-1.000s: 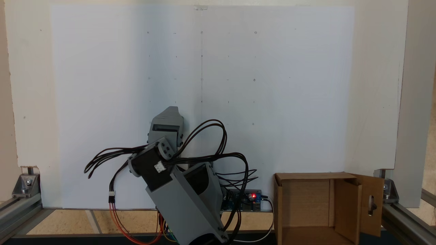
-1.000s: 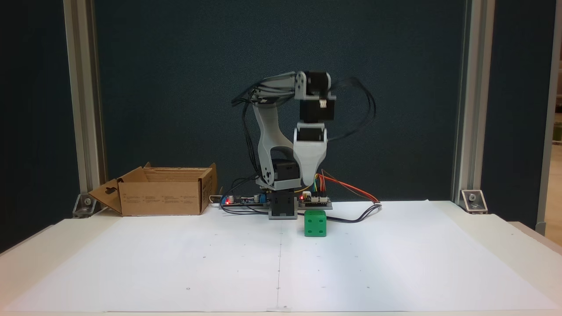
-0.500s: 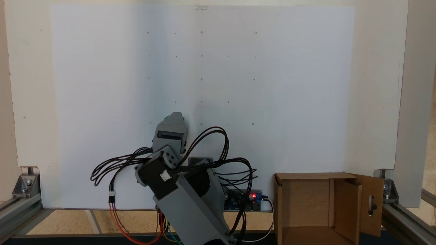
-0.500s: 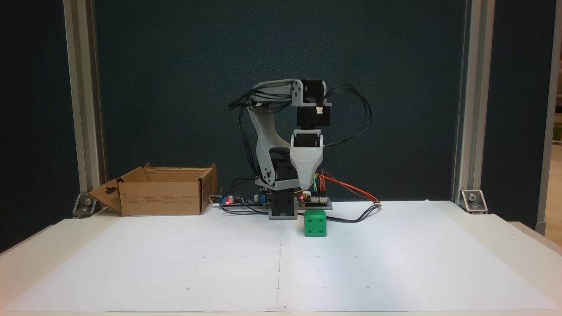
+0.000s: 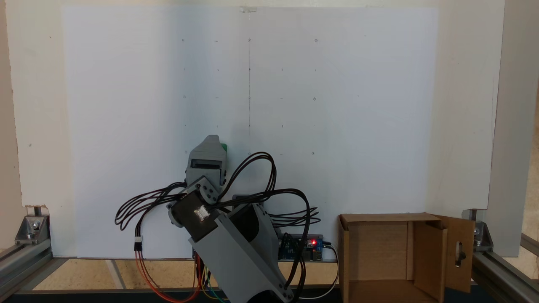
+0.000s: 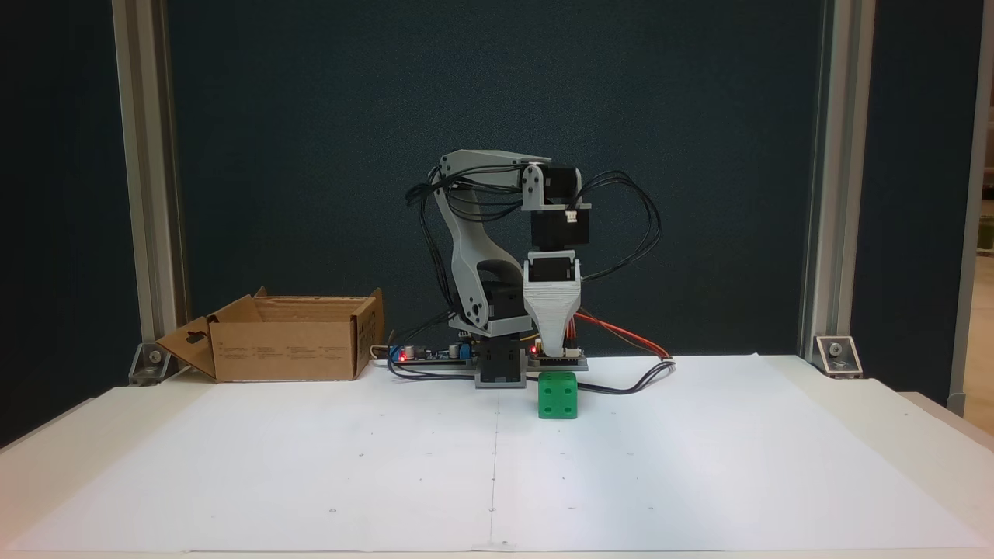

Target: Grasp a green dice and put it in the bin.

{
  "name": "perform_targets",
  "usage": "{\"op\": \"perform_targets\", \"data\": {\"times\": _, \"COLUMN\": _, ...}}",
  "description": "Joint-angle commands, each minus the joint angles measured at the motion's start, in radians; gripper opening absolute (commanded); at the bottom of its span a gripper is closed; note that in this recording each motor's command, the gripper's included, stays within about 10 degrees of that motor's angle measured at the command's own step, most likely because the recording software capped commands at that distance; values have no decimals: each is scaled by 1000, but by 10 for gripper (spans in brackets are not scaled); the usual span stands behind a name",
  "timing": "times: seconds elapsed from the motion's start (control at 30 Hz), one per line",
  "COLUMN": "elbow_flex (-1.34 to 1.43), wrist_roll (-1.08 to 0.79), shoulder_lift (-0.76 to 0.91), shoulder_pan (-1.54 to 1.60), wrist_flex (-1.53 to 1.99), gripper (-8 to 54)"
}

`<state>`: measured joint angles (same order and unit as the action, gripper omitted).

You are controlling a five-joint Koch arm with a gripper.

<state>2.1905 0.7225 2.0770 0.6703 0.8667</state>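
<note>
The green dice [image 6: 558, 394] sits on the white paper just in front of the arm's base. My grey gripper [image 6: 553, 362] points straight down, its tip right above the dice's top face. From this side I see a single wedge-shaped jaw, so its opening is not readable. Seen from above, the gripper [image 5: 212, 142] covers nearly all of the dice [image 5: 224, 147], leaving a thin green sliver at its right edge. The bin [image 6: 287, 349], a brown cardboard box with upright flaps, stands apart at the left of the base, and at the lower right as the bin [image 5: 379, 248] in a fixed view.
Circuit boards with red lights [image 6: 435, 355] and loose coloured wires [image 6: 621, 334] lie beside the arm's base. Black cables [image 5: 143, 200] loop off the arm. Metal frame posts [image 6: 151, 194] stand at the table's back corners. White paper [image 6: 497, 466] spreads toward the front.
The gripper has come down a little to just over the dice and shifted slightly sideways. The dice and bin have not moved.
</note>
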Motion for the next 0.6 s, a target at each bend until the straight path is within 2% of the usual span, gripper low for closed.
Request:
{"op": "perform_targets", "data": {"times": 0.0, "elbow_flex": -17, "wrist_roll": 78, "shoulder_lift": -21, "shoulder_pan": -2, "wrist_flex": -21, "gripper": 448}}
{"op": "perform_targets", "data": {"times": 0.3, "elbow_flex": -6, "wrist_roll": 77, "shoulder_lift": -57, "shoulder_pan": -2, "wrist_flex": -40, "gripper": 447}}
{"op": "perform_targets", "data": {"times": 0.57, "elbow_flex": 35, "wrist_roll": 77, "shoulder_lift": -156, "shoulder_pan": 5, "wrist_flex": -66, "gripper": 447}}
